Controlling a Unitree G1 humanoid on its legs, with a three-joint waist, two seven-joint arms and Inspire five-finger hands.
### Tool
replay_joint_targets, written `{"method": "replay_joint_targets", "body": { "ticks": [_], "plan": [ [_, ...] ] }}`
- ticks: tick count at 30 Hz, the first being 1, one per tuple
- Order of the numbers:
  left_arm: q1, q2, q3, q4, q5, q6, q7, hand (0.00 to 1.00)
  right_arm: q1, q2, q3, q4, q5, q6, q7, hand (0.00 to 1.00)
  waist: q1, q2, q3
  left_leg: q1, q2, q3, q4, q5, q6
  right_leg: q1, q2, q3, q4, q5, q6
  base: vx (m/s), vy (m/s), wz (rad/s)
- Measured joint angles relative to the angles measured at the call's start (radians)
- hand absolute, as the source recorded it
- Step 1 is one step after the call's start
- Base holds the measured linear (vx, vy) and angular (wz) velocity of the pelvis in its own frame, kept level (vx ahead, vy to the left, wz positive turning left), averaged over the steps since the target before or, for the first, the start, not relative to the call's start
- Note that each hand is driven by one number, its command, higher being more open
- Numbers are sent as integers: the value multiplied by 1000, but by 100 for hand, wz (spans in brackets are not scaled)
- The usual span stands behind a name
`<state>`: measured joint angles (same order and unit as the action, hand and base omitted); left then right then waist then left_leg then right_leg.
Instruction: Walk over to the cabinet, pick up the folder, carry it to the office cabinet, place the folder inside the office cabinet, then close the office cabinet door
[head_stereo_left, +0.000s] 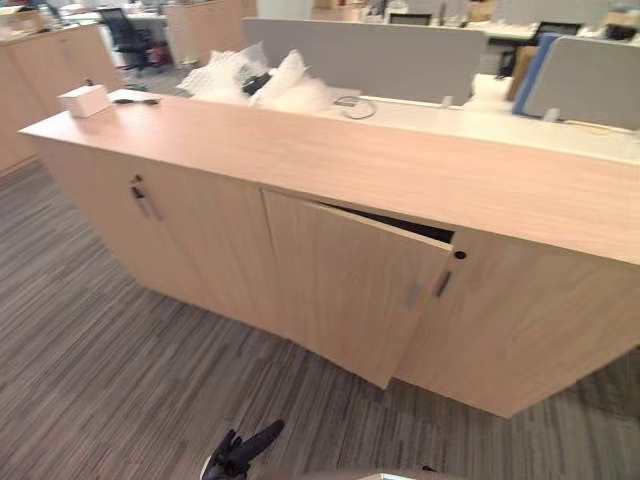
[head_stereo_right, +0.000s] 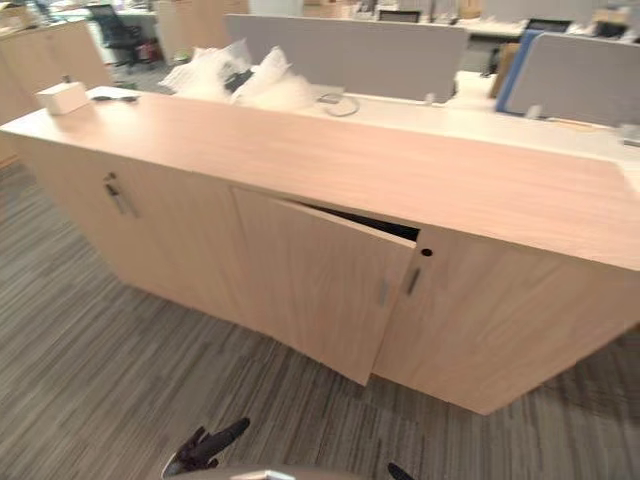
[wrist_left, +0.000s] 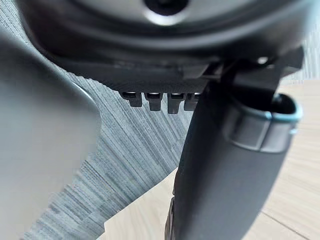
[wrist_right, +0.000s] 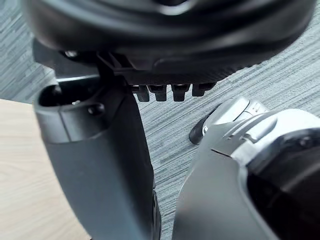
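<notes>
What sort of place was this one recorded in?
Most likely an open-plan office: grey desk partitions and a black office chair stand beyond a long, low wooden cabinet, which has one door ajar, and the floor is grey striped carpet.

long light wooden cabinet (head_stereo_left: 400, 170) on grey striped carpet (head_stereo_left: 100, 380); small white box (head_stereo_left: 84, 100) at its top's left end.

L hand (head_stereo_left: 240, 452) low, loose, uncurled; R hand (wrist_right: 100, 165) same.
</notes>
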<state>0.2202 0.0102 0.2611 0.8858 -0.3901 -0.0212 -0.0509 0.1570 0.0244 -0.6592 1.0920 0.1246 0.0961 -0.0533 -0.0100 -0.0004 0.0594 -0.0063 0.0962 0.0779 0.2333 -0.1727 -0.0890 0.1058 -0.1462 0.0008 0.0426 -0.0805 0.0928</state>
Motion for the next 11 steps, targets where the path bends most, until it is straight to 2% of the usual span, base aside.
{"method": "replay_joint_targets", "body": {
  "ticks": [3, 5, 8, 11],
  "plan": [
    [-15, 5, -5, 51, -2, 0, -12, 100, 18, -9, 18, 1, 4, -1, 4, 100, -2, 0, -30, 55, -12, 16, -105, 52, 0, 2, -5, -4, -15, 9, 15, 127, -10, -15],
    [-24, 4, -24, 71, 11, 0, -15, 100, 22, -19, 18, 3, 4, -2, 6, 100, -4, 12, -36, 75, -9, 20, -143, 70, -2, 5, 1, -11, -20, 9, 17, 181, -49, 1],
    [-36, 3, -72, 83, 55, -1, 2, 100, 21, -30, 18, 5, 8, -3, 6, 100, -4, 29, -39, 122, 4, 22, -170, 75, -1, 35, 15, -23, -17, 10, 17, 141, -33, 0],
    [-46, 9, -126, 77, 93, -16, 6, 100, 20, -31, 17, 13, 8, -14, 6, 100, -3, 30, -39, 151, 12, 28, -188, 75, -1, 47, 22, -24, -13, 10, 17, 62, -8, -8]
  ]
}}
